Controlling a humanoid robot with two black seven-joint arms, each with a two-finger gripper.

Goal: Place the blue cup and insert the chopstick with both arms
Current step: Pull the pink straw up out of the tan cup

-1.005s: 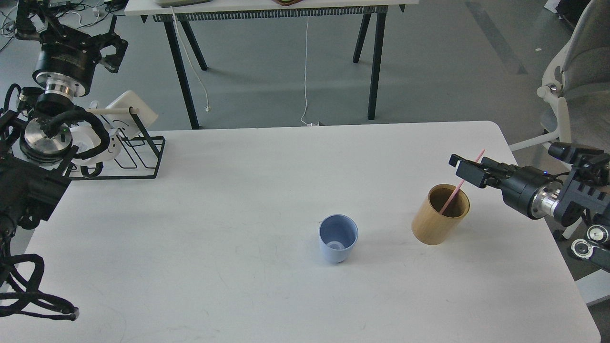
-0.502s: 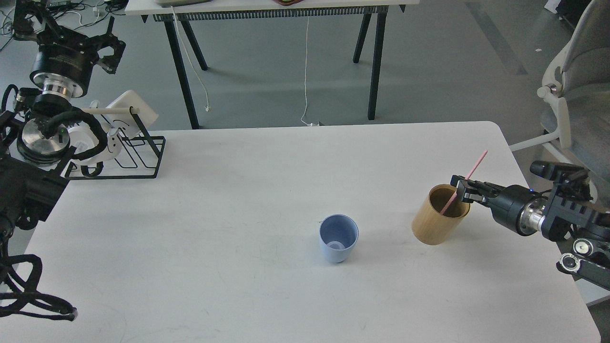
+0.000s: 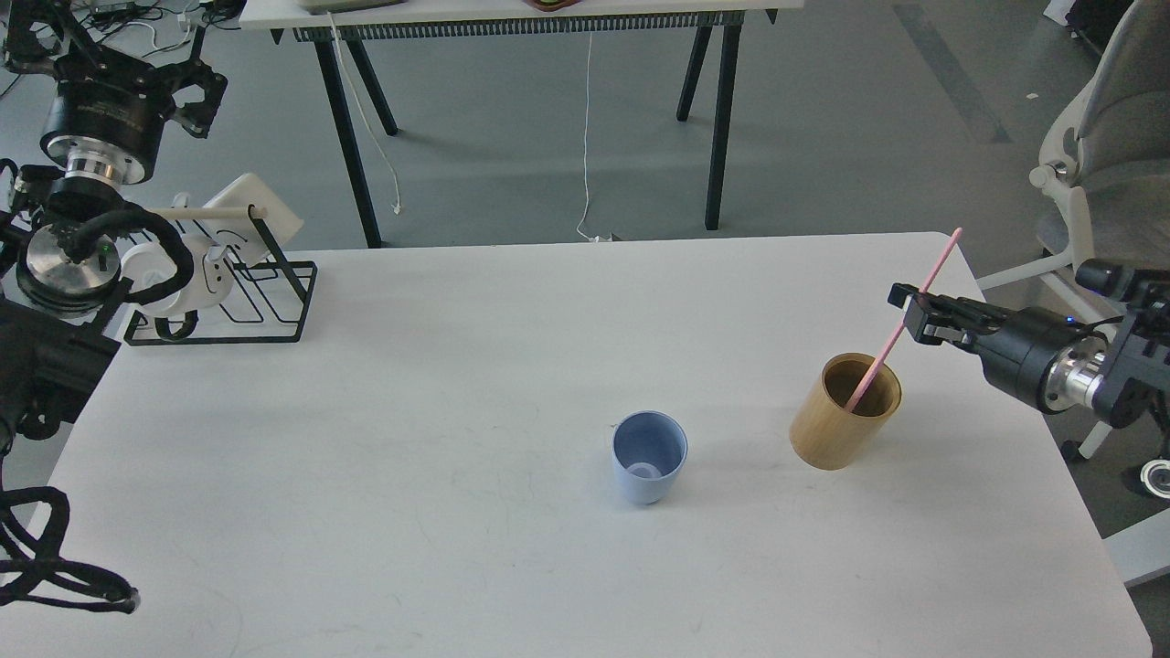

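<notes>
The blue cup (image 3: pixel 649 456) stands upright and empty near the middle of the white table (image 3: pixel 457 384). The pink chopstick (image 3: pixel 876 361) leans to the right, its lower end inside the tan bamboo holder (image 3: pixel 843 412) and its upper end high above the rim. My right gripper (image 3: pixel 917 312) comes in from the right, above and to the right of the holder, and is shut on the middle of the chopstick. My left gripper (image 3: pixel 123 68) is raised at the far left, well away from the cup; its fingers are dark and hard to tell apart.
A black wire rack (image 3: pixel 239 294) with a white mug (image 3: pixel 155 270) and a white board sits at the table's back left. An office chair (image 3: pixel 1106 137) stands off the right edge. A second table's legs (image 3: pixel 722 119) stand behind.
My right gripper dipped to the holder's rim, then rose up and to the right with the chopstick, which now sticks out higher. My left gripper shifted slightly up and left.
</notes>
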